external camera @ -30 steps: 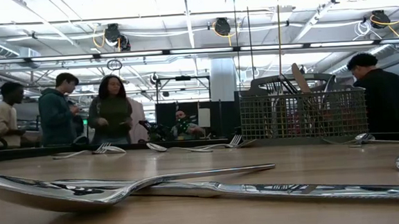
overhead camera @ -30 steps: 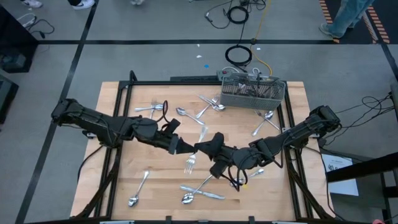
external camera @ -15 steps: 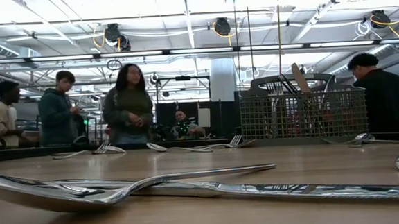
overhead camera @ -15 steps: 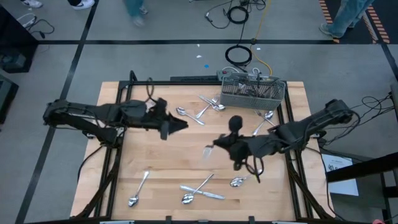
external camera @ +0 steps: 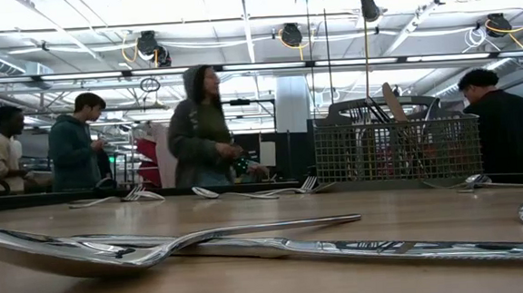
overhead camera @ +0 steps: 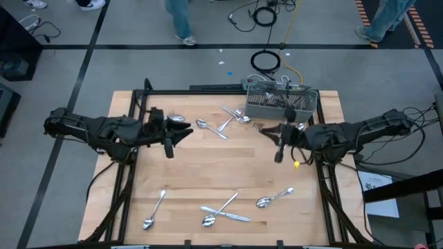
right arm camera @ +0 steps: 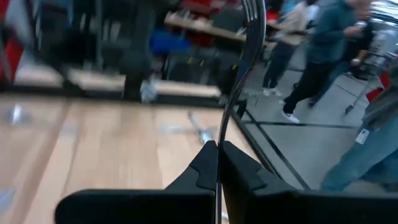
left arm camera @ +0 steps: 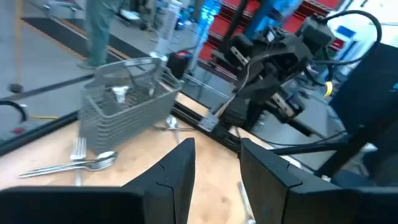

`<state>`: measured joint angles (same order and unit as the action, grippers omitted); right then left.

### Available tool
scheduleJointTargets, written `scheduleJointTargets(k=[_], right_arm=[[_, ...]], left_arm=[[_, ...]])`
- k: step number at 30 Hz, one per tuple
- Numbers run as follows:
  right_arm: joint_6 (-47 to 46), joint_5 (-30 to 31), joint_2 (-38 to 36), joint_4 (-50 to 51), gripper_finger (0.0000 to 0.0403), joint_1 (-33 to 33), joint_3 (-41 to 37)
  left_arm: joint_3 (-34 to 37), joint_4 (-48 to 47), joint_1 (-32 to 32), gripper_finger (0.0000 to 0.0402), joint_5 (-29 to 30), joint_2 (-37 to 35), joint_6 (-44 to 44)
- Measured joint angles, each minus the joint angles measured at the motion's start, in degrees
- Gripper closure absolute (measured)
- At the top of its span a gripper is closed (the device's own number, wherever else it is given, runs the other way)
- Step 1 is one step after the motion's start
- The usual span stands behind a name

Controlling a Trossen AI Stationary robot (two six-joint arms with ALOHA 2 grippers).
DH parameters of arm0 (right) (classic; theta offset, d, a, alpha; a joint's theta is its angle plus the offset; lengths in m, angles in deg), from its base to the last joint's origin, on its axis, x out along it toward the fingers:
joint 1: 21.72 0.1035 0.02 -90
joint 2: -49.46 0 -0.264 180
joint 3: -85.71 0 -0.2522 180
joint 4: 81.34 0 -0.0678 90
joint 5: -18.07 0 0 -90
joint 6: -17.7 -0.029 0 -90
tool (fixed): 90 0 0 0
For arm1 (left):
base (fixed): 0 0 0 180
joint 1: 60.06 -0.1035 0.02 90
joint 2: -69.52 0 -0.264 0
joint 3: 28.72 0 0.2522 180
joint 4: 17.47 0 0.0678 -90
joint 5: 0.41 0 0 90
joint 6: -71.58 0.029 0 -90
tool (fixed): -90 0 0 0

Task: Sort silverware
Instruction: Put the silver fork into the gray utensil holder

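The silverware lies scattered on the wooden table (overhead camera: 208, 162): spoons and forks (overhead camera: 223, 119) near the far edge, more pieces (overhead camera: 221, 211) near the front edge. The wire-mesh basket (overhead camera: 280, 102) stands at the far right and holds several pieces. My right gripper (overhead camera: 272, 130) hovers just in front of the basket, shut on a fork (overhead camera: 259, 126). My left gripper (overhead camera: 183, 133) hangs open over the table's left half beside a spoon (overhead camera: 177, 119), with nothing between its fingers (left arm camera: 180, 168). My right gripper pinches the fork's thin handle (right arm camera: 220, 134) between its two fingers. The fingers come about level from the table's right side. The fork sticks out ahead of the fingertips, tines (right arm camera: 252, 25) foremost, lifted clear of the table.
A black frame rail (overhead camera: 208, 90) runs round the table's edge. A spoon (overhead camera: 273, 199) lies near the front right and another (overhead camera: 156, 207) near the front left. People stand and walk in the room beyond the table (external camera: 201, 123). Cables (overhead camera: 266, 61) lie on the floor behind.
The two grippers met over the table's middle at the fork and have drawn apart. My right gripper has carried the fork, lifted clear, toward the far right and the basket, rolling as it went. My left gripper has pulled back toward the table's left edge and risen.
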<state>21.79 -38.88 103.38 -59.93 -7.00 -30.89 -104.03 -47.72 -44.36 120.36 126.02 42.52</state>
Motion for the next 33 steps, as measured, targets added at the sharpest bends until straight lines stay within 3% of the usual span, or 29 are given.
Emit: scheduleJointTargets(k=[5,12,16,23,33], right_arm=[[-3.6,-0.1,-1.9,-10.2,0.0403,-6.0,-3.7],[-8.2,-1.1,-0.8,-11.8,0.0403,-18.5,-3.7],[-10.6,-8.6,0.7,-11.8,0.0403,-27.6,-3.7],[-12.4,-13.6,7.3,-11.9,0.0403,-38.9,-3.7],[-11.3,-13.7,17.4,-14.4,0.0403,-46.1,-3.7]], left_arm=[[6.5,1.9,3.7,0.0269,5.9,-2.2,-0.8],[20.1,18.2,5.5,0.0269,3.9,-4.7,-2.1],[25.4,28.0,6.5,0.0269,3.1,-4.9,-2.2],[27.5,34.6,6.9,0.0269,3.5,-4.8,-2.1],[27.5,35.1,7.0,0.0269,3.2,-4.8,-2.1]])
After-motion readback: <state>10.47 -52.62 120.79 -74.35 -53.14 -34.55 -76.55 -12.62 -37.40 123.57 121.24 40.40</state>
